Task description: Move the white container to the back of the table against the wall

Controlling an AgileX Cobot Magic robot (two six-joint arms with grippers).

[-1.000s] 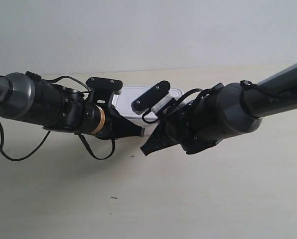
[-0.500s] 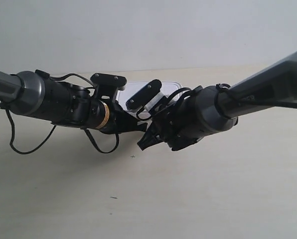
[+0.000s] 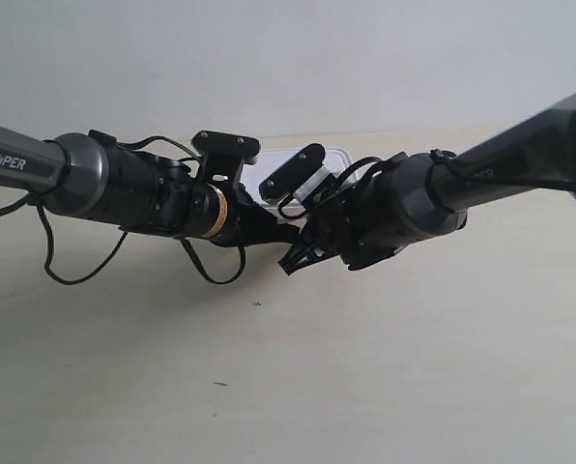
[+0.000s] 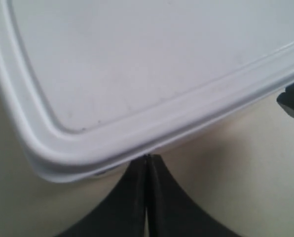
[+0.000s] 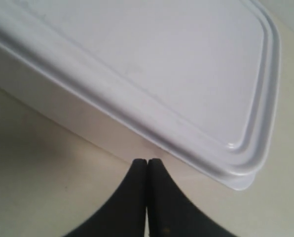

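The white container (image 4: pixel 152 64) fills the left wrist view, lid on, one rounded corner showing. My left gripper (image 4: pixel 147 159) is shut, its tips pressed against the box's side just under the lid rim. In the right wrist view the white container (image 5: pixel 152 69) shows another rounded corner, and my right gripper (image 5: pixel 147 162) is shut with its tips at the side wall. In the exterior view both arms meet in front of the white container (image 3: pixel 341 158), which they mostly hide. One gripper (image 3: pixel 290 235) comes from that view's left, the other gripper (image 3: pixel 290 263) from its right.
The pale table (image 3: pixel 365 367) stretches wide in front of the arms with a few dark specks. The plain wall (image 3: pixel 288 58) rises just behind the container. A black cable (image 3: pixel 61 271) loops down from the arm at the exterior view's left onto the table.
Both shut grippers have moved toward the wall, and the container has slid back with them. The arms reach farther across the table than a second ago.
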